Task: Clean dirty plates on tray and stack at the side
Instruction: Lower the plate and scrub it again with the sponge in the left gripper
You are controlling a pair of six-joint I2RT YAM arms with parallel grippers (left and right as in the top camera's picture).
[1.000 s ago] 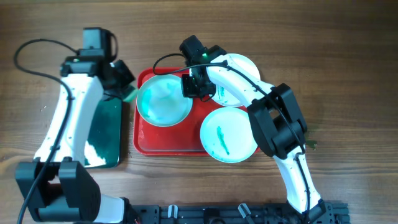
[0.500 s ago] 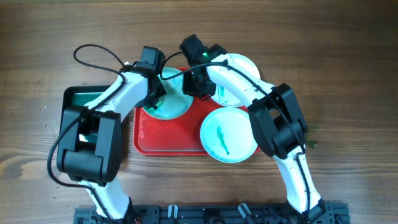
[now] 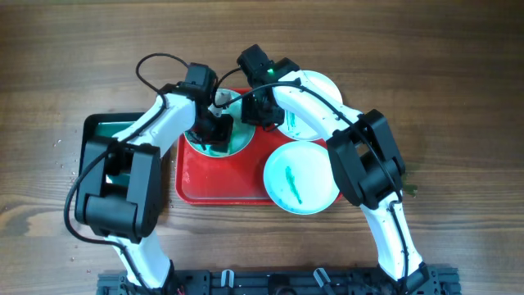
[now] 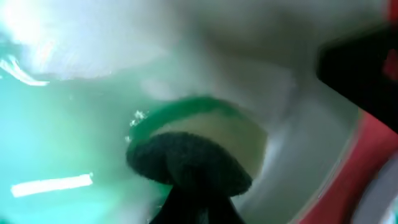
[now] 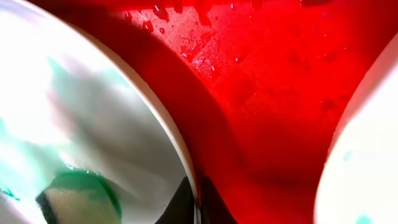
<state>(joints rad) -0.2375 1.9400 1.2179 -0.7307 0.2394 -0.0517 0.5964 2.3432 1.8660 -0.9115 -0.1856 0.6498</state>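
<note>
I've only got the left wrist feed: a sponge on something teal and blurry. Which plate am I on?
Observer: The back-left plate on the red tray. The left gripper holds the sponge on it.
Operator: Is anything steadying it?
Observer: Yes, the right gripper pinches its right rim.
Operator: What's left to clean?
Observer: The front-right plate shows a teal streak. The back-right plate lies partly under the right arm.
</note>
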